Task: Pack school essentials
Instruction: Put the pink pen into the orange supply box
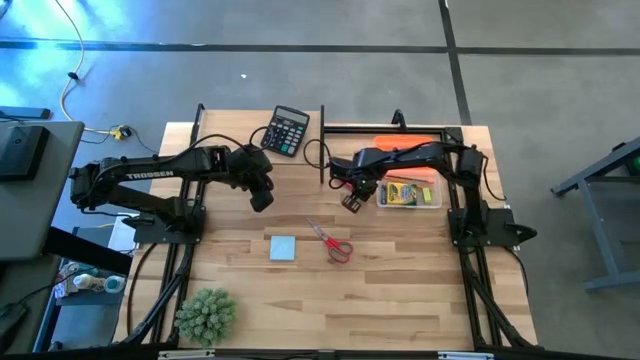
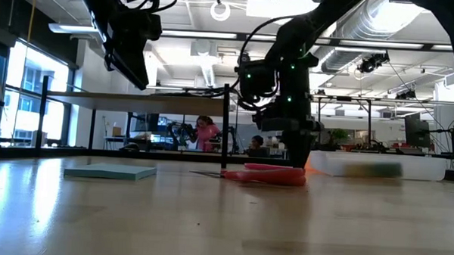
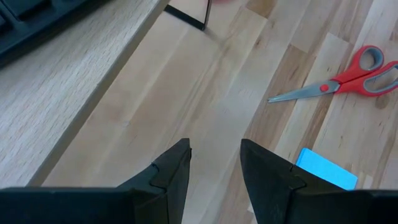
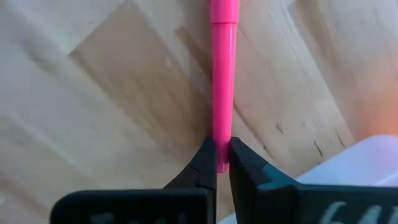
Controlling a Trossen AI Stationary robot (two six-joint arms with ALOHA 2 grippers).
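Observation:
My right gripper (image 1: 351, 202) (image 4: 222, 163) is low over the table's middle, just left of a clear bin (image 1: 436, 203), and is shut on a pink marker (image 4: 222, 74). A yellow crayon box (image 1: 402, 194) lies in that bin. The red-handled scissors (image 1: 335, 243) (image 3: 348, 78) and the pale blue note pad (image 1: 283, 248) (image 3: 326, 171) lie flat on the wood, nearer the near edge. My left gripper (image 1: 261, 196) (image 3: 214, 168) hangs open, high above the table, left of the scissors and touching nothing. Pencils and eraser do not show plainly. My right gripper pinches the pink marker by one end (image 4: 222, 146) between its two fingertips (image 4: 205, 163). The marker runs roughly level, crosswise to the fingers, out over the wood. Whether its far end touches the table, I cannot tell.
A black calculator (image 1: 287, 130) lies at the far edge, with an orange object (image 1: 400, 140) beyond the bin. A spiky green plant (image 1: 207, 315) stands at the near left corner. A black frame post (image 1: 322, 150) rises between the arms. People show in the room behind (image 2: 205, 134).

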